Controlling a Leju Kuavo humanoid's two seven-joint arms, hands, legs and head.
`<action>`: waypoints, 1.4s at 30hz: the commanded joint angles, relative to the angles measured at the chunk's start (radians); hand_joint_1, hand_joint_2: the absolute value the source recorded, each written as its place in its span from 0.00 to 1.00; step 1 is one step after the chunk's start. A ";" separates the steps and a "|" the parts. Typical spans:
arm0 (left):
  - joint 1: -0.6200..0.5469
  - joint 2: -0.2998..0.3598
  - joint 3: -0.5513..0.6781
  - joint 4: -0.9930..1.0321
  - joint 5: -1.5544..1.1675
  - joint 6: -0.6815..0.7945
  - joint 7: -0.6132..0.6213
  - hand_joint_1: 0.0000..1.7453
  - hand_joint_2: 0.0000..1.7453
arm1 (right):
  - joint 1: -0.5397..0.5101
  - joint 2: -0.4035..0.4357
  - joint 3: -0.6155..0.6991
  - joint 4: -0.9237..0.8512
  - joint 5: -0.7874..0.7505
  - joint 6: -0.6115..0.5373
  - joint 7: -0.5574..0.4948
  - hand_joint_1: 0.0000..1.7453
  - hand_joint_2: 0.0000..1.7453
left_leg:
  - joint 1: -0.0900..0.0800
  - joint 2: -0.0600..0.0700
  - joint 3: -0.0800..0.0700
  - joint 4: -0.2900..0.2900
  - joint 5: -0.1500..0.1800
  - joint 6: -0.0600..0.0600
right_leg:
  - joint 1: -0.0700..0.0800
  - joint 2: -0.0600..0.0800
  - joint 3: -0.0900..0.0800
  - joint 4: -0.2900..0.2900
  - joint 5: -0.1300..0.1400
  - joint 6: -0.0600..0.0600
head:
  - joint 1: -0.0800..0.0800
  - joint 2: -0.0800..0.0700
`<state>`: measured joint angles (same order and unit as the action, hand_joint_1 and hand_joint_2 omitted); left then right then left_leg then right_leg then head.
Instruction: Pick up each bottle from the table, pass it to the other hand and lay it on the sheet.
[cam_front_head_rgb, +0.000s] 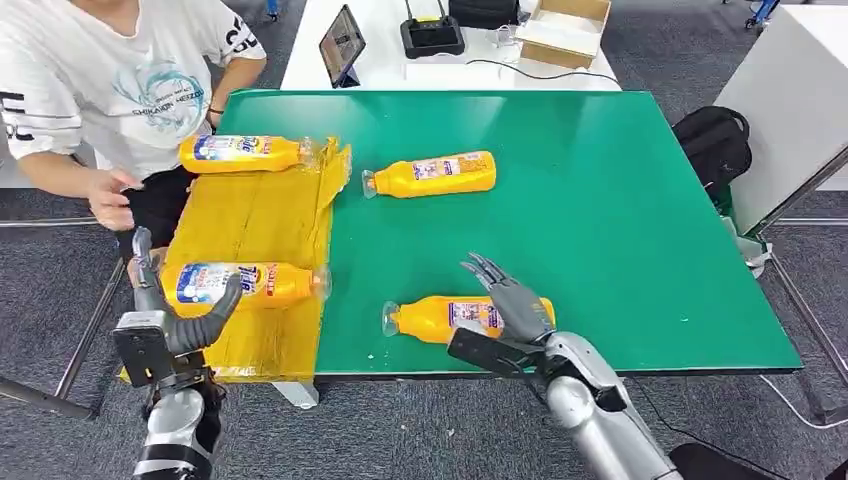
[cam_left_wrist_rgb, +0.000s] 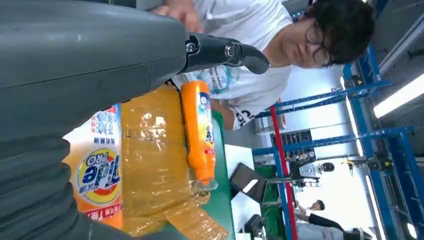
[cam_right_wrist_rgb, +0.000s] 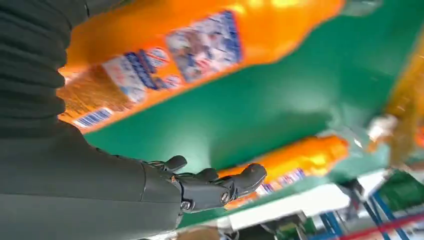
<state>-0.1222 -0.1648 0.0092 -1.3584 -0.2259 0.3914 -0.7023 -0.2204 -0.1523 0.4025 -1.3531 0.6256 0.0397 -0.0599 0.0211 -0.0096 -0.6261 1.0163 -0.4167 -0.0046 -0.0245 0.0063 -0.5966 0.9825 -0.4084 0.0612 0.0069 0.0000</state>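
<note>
Fingers (cam_front_head_rgb: 487, 270) of right hand (cam_front_head_rgb: 515, 305) spread over near bottle (cam_front_head_rgb: 440, 318), not clamped | left hand (cam_front_head_rgb: 165, 310) open beside sheet bottle (cam_front_head_rgb: 240, 285) | two bottles on sheet (cam_front_head_rgb: 255, 215), two left on table (cam_front_head_rgb: 600, 200).

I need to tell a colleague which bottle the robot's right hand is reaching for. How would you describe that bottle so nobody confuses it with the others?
Look at the green table, along the edge nearest the robot. An orange bottle lies there on its side, cap pointing toward the yellow sheet. It is the only bottle with the right hand spread over its base; the other bottle on bare green lies farther back.
</note>
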 joint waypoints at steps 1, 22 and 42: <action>-0.034 -0.012 -0.018 0.123 -0.032 -0.018 0.004 0.00 1.00 | -0.047 -0.088 0.025 0.134 -0.036 0.044 0.017 0.00 1.00 | 0.000 0.000 0.004 -0.001 -0.001 0.001 | 0.000 -0.001 0.004 -0.001 -0.001 -0.002 | 0.000 0.000; -0.119 -0.025 -0.041 0.283 -0.004 -0.059 0.004 0.00 1.00 | -0.339 -0.034 0.153 0.590 -0.109 0.162 0.044 0.00 1.00 | 0.000 0.003 0.005 -0.001 0.000 0.002 | 0.001 0.001 0.004 -0.001 0.001 -0.003 | 0.000 0.000; -0.128 -0.034 -0.048 0.312 0.009 -0.086 0.004 0.00 1.00 | -0.268 -0.007 0.151 0.529 -0.251 0.113 -0.041 1.00 1.00 | 0.001 0.000 0.007 -0.001 0.000 0.002 | 0.002 -0.002 0.006 -0.002 0.000 -0.003 | 0.000 0.000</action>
<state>-0.2126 -0.1991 -0.0259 -1.1269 -0.2254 0.3181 -0.7019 -0.5395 -0.1671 0.5512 -0.8335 0.4247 0.1717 -0.0816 0.0213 -0.0082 -0.6228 1.0166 -0.4161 -0.0042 -0.0242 0.0069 -0.5950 0.9825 -0.4074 0.0613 0.0065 0.0000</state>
